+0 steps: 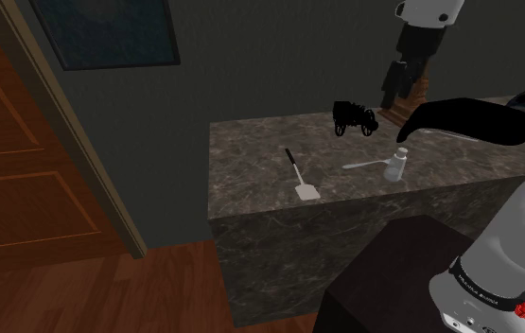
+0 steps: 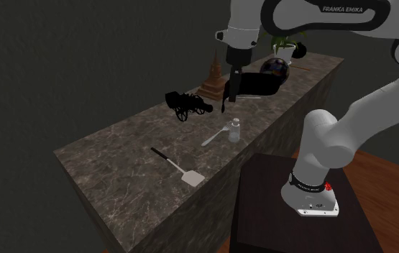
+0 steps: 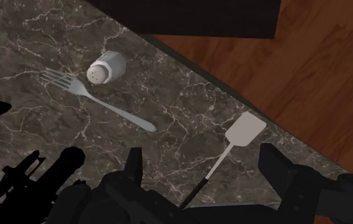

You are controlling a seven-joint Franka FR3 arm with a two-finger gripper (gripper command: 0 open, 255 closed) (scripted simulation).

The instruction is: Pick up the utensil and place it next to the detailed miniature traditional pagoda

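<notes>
The gripper (image 3: pixel 202 156) is hanging above the marble counter (image 3: pixel 187 89), its fingers standing apart and clasping nothing. The white spatula (image 3: pixel 245 129) is lying flat near the counter's front edge, well apart from the pagoda (image 2: pixel 213 75).

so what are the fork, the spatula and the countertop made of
Fork: looks like polished metal, pale silver-grey with a soft sheen. Spatula: pale flat blade on a thin black handle, likely metal or plastic; the render leaves it open. Countertop: dark stone, marble-like, going by the light veins across it.
</notes>
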